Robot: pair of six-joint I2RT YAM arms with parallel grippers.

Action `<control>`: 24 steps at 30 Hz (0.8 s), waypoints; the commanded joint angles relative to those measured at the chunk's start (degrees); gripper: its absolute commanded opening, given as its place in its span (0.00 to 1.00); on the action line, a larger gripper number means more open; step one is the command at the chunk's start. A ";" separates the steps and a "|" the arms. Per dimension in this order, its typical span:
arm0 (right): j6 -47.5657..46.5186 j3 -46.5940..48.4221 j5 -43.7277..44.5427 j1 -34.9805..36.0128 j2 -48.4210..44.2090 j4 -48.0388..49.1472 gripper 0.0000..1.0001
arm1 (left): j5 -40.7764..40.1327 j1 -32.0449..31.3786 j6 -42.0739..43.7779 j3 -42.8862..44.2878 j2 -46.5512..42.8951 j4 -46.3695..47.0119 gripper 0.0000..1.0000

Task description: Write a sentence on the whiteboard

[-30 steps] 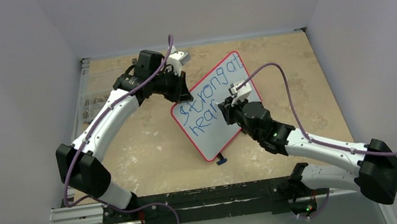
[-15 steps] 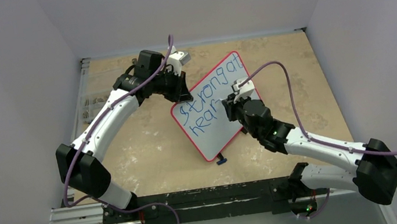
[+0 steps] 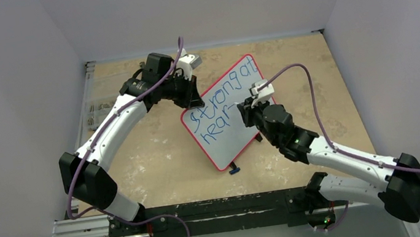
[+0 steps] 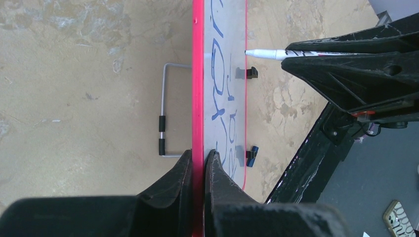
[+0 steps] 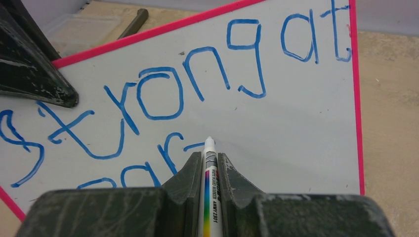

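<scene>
While the glossy white whiteboard with its thin red-pink frame (image 3: 225, 115) stood propped near the middle of the tan mottled table (image 3: 157, 157), we saw both hands at it.
The left hand (image 4: 198, 160) was clamped on the board's upper left edge, one finger on each face of the frame. The right hand (image 5: 211, 160) was closed tight on a white marker pen with a rainbow-striped label (image 5: 210, 192). Its tip lay at the board's surface, at the end of a short blue stroke; we could not tell whether it touched. The blue handwritten sentence (image 5: 158, 94) ran in slanted lines, "strong at" above and "hear" below. Behind the board a thin grey wire stand (image 4: 163, 118) rested on the table, and two small black feet (image 4: 252, 72) sat at the board's lower edge.
</scene>
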 commanded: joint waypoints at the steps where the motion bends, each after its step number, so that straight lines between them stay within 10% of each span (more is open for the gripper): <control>1: 0.31 3.16 -2.54 -0.14 -1.75 0.95 0.00 | -7.22 -0.70 5.47 -0.97 0.50 -6.03 0.00; 24: -0.01 7.54 -0.74 -0.18 6.66 0.34 0.00 | -7.23 -0.79 5.55 -1.05 0.21 -6.07 0.00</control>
